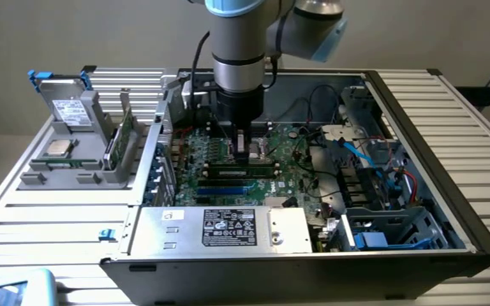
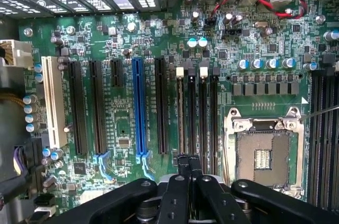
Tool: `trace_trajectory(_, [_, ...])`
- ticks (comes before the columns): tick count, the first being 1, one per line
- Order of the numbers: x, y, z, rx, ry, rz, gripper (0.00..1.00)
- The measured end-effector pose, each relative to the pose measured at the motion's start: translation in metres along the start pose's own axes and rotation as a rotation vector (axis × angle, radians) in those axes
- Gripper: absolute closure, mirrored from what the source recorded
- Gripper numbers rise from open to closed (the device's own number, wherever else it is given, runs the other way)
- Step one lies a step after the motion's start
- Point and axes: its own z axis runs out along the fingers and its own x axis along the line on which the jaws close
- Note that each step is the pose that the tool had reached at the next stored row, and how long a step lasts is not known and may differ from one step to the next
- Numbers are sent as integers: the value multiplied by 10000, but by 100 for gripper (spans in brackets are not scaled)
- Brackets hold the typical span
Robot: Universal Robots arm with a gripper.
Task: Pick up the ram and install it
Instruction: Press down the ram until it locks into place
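Gripper [image 1: 247, 152] is lowered into the open PC case [image 1: 449, 210], fingers [image 2: 186, 167] pressed together with nothing pinched between them. The ram [image 1: 243, 170] is seen seated upright in a memory slot near the board's middle, just below the fingertips. Empty CPU socket [image 2: 263, 152] is seen beside the memory slots [image 2: 196, 113]. Power supply [image 1: 219, 229] is mounted along the case's near edge.
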Motion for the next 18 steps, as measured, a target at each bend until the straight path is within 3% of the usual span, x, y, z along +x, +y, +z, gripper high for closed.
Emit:
trace_trajectory(2, [1,15,13,72,-3,2,89])
trace_trajectory(4, [3,29,20,106,-4,4,89])
trace_trajectory(18, [26,51,69,131,-4,11,89])
